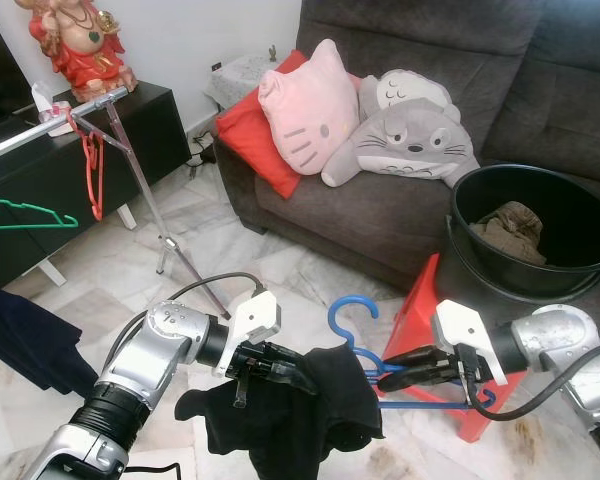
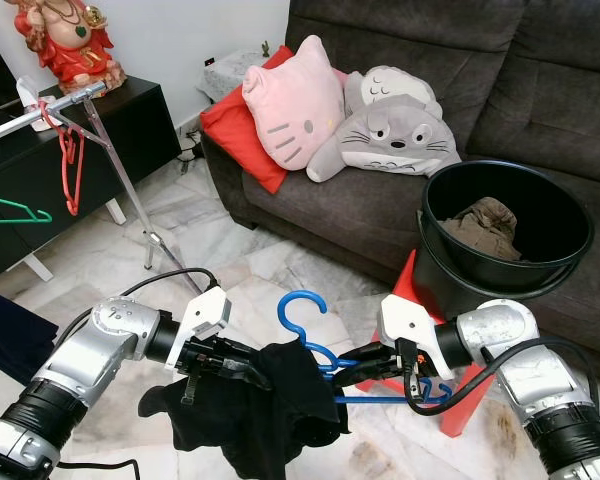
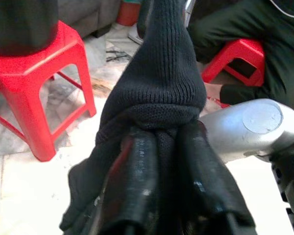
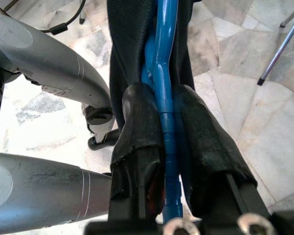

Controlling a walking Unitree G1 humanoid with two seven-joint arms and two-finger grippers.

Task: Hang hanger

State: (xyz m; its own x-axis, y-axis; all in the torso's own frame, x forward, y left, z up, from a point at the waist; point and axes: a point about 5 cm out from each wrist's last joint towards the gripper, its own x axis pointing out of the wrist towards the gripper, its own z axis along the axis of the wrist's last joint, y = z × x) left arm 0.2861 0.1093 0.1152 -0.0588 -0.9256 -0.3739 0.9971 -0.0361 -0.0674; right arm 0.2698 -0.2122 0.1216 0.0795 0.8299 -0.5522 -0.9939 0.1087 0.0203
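While clamped from both sides: blue hanger (image 1: 355, 335) draped in black garment (image 1: 280, 405), just in front of red stool (image 1: 430, 310).
Left gripper (image 1: 285, 368): clenched on garment, over open floor.
Right gripper (image 1: 405, 370): pinching hanger's bar in front of stool.
Far left of stool: clothes rail (image 1: 40, 125) carrying a red hanger (image 1: 92, 165).

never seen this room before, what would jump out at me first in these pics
Front and centre, the robot holds a blue hanger half-dressed in a black garment over the marble floor: the left pincer is clamped on the cloth and the right pincer on the hanger's bar. Behind them, a pink cat cushion and a grey plush sit on the dark sofa, and a red hanger hangs on the rail at left.
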